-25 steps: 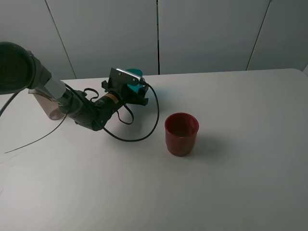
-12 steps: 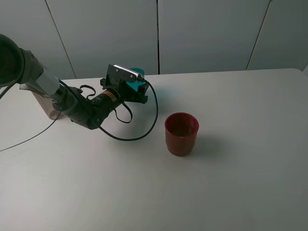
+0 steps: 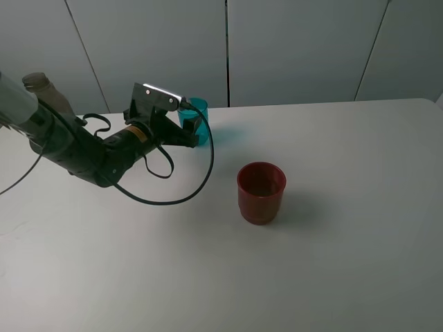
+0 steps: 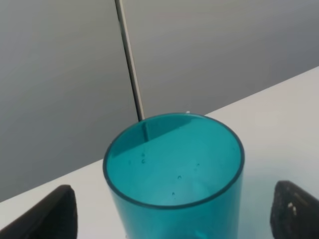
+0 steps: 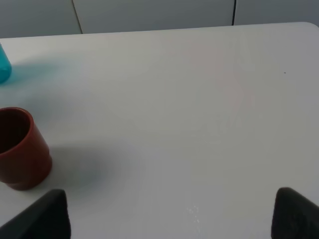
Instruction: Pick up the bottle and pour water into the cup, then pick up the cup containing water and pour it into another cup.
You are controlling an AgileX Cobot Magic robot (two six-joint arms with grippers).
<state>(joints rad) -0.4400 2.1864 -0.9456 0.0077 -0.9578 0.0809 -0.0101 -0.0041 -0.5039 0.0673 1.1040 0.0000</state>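
The teal cup [image 3: 196, 113] stands upright on the white table near its back edge. My left gripper [image 3: 190, 134] is open, with one finger on each side of the cup and not touching it. In the left wrist view the cup [image 4: 174, 169] fills the middle between the two dark fingertips [image 4: 50, 214]. The red cup [image 3: 261, 191] stands alone to the right and nearer; it also shows in the right wrist view [image 5: 20, 157]. Only the top of the grey-brown bottle [image 3: 41, 86] shows behind the left arm. My right gripper [image 5: 172, 216] is open and empty over bare table.
A black cable [image 3: 181, 197] hangs in a loop from the left gripper back to the left arm. The grey wall panels [image 3: 297, 48] stand right behind the table's back edge. The teal cup shows at the right wrist view's edge [image 5: 4, 64].
The left arm has drawn back to the left and lifted. The teal cup now shows more fully in front of the gripper. The bottle's top has come into sight.
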